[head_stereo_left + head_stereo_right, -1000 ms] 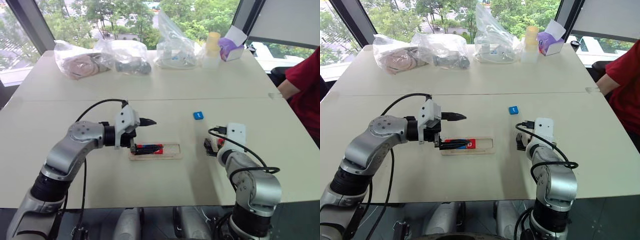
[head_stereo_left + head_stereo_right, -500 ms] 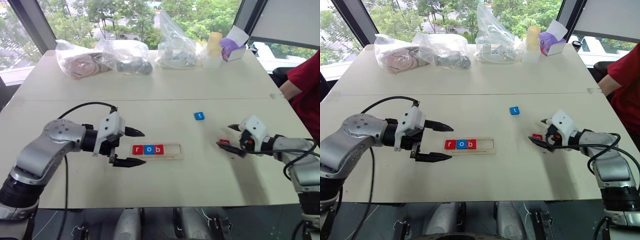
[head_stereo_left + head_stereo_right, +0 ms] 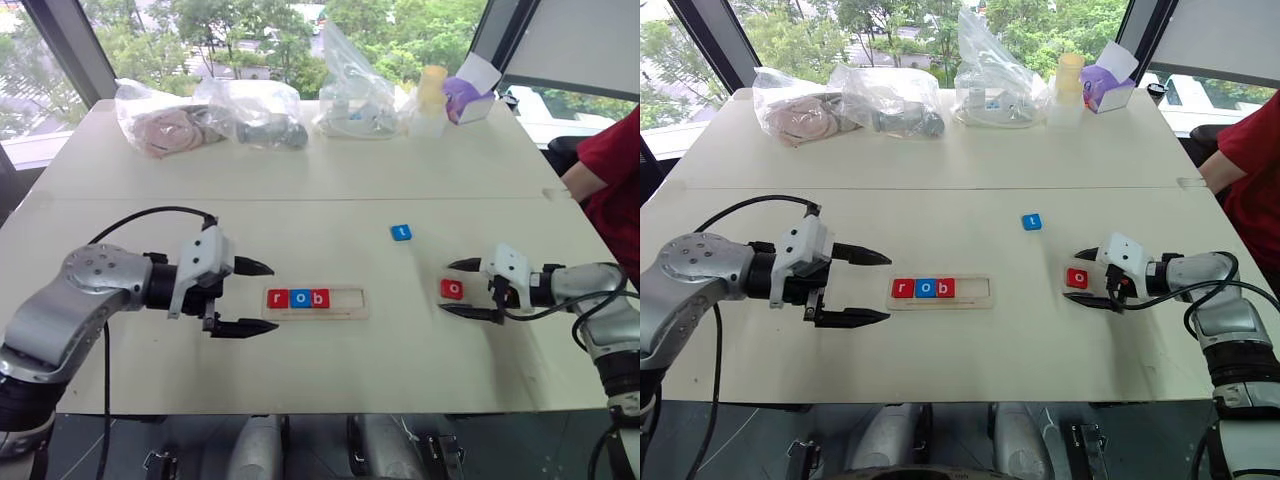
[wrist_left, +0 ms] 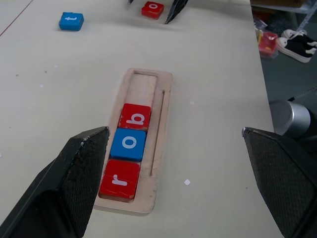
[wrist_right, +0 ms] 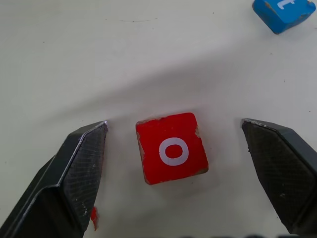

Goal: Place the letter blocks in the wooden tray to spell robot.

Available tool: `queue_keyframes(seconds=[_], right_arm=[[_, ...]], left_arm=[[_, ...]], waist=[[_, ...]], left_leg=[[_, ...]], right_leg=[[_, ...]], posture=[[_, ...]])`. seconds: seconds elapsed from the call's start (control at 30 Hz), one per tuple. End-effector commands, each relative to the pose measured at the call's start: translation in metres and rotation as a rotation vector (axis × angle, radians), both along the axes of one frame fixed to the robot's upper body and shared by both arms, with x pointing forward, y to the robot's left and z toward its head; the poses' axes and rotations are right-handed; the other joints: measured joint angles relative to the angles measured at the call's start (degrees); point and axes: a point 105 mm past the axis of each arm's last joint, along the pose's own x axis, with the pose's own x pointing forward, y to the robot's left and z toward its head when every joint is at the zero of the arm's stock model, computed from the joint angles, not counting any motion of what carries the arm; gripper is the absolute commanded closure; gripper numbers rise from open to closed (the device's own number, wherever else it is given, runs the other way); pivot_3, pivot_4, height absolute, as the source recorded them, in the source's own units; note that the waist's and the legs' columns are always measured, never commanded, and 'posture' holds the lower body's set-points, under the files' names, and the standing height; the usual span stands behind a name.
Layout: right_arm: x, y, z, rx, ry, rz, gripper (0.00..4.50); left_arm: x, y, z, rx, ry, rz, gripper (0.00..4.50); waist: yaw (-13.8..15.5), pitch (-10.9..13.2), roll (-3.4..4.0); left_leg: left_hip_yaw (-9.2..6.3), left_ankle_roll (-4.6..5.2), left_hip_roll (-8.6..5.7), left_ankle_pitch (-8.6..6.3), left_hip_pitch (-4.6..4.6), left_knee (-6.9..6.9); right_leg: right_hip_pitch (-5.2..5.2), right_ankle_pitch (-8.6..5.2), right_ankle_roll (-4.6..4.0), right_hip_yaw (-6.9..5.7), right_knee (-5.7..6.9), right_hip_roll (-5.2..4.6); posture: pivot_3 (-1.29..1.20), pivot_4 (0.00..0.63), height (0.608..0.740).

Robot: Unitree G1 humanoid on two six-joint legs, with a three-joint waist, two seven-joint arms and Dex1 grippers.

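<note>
The wooden tray (image 3: 345, 299) lies in the middle of the table with three letter blocks in its left part: red r (image 3: 277, 298), blue o (image 3: 298, 298), red b (image 3: 318, 298). Its right part is bare (image 4: 143, 87). My left gripper (image 3: 266, 298) hovers just left of the tray, open and holding nothing. A red o block (image 3: 452, 289) lies flat on the table to the right. My right gripper (image 3: 446, 287) is open, one finger on each side of that block (image 5: 172, 147), with a gap on both sides. A blue t block (image 3: 401, 232) lies farther back.
Plastic bags (image 3: 250, 110) with odds and ends, a cup (image 3: 428, 95) and a purple tissue box (image 3: 463, 95) line the far edge of the table. A person's red sleeve (image 3: 612, 160) shows at the right edge. The table's front edge runs close under both arms.
My left gripper has drawn back to the left off the tray, uncovering r, o, b. My right arm has swung out to the right and turned level, its fingers now flanking the red o block.
</note>
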Motion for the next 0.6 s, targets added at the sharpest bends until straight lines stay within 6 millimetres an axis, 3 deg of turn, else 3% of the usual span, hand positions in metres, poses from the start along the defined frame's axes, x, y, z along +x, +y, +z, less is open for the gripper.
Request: queue_keyframes(seconds=[0.03,0.13,0.17,0.23,0.3,0.43,0.5,0.6], right_arm=[[-0.001,-0.003,-0.008,-0.027,0.019,-0.002,1.43],[-0.002,-0.006,-0.014,-0.049,0.031,-0.005,3.03],[-0.002,-0.007,-0.016,-0.048,0.041,-0.014,3.36],[0.0,-0.005,-0.013,-0.039,0.032,-0.019,3.34],[0.007,0.011,0.005,0.051,0.016,-0.013,3.34],[0.004,0.08,0.047,0.26,0.025,0.13,3.34],[-0.004,0.103,0.055,0.314,0.052,0.193,3.34],[0.002,0.127,0.053,0.299,0.022,0.192,3.34]], left_arm=[[0.0,0.003,0.008,0.011,-0.05,0.009,0.0],[0.0,0.003,0.009,0.01,-0.051,0.012,0.0],[0.0,0.005,0.009,0.014,-0.051,0.016,0.0],[0.002,0.008,0.009,0.019,-0.05,0.026,0.0],[0.004,0.014,0.008,0.029,-0.048,0.041,0.0],[0.008,0.034,-0.002,0.088,-0.03,0.094,0.0],[0.006,0.041,-0.01,0.11,-0.015,0.1,0.0],[0.005,0.045,-0.013,0.105,-0.012,0.104,0.0]], waist=[[0.0,0.0,-0.01],[-0.2,0.0,-0.02],[-0.1,0.0,-0.02],[-0.1,0.0,-0.03],[-0.2,0.0,-0.03],[-1.0,0.0,0.03],[-1.3,0.0,0.06],[-1.1,0.0,0.05]], left_leg=[[0.0,0.0,0.0,0.0,0.02,0.0],[0.01,-0.01,0.01,0.0,0.1,0.04],[0.01,-0.01,0.01,0.0,0.13,0.05],[0.01,-0.01,0.01,0.01,0.22,0.05],[0.0,-0.01,0.01,0.01,0.26,0.05],[0.0,-0.02,0.06,0.01,0.38,0.0],[-0.05,-0.01,0.08,0.01,0.42,-0.08],[-0.16,-0.02,0.09,0.0,0.36,-0.13]], right_leg=[[0.02,0.0,0.0,0.0,0.0,0.0],[0.1,-0.06,-0.13,0.01,0.0,0.0],[0.12,-0.06,-0.14,0.02,0.01,-0.01],[0.22,-0.07,-0.15,0.03,0.01,-0.01],[0.27,-0.07,-0.16,0.03,0.01,-0.03],[0.21,-0.05,-0.19,0.14,0.11,0.0],[0.16,-0.02,-0.13,0.14,0.23,0.02],[0.14,0.03,-0.05,0.05,0.22,0.01]], posture=[[0.0,0.15,0.74],[0.0,0.15,0.74],[0.0,0.15,0.74],[0.0,0.15,0.74],[0.0,0.15,0.74],[0.0,0.15,0.74],[0.0,0.15,0.74],[0.0,0.15,0.74]])
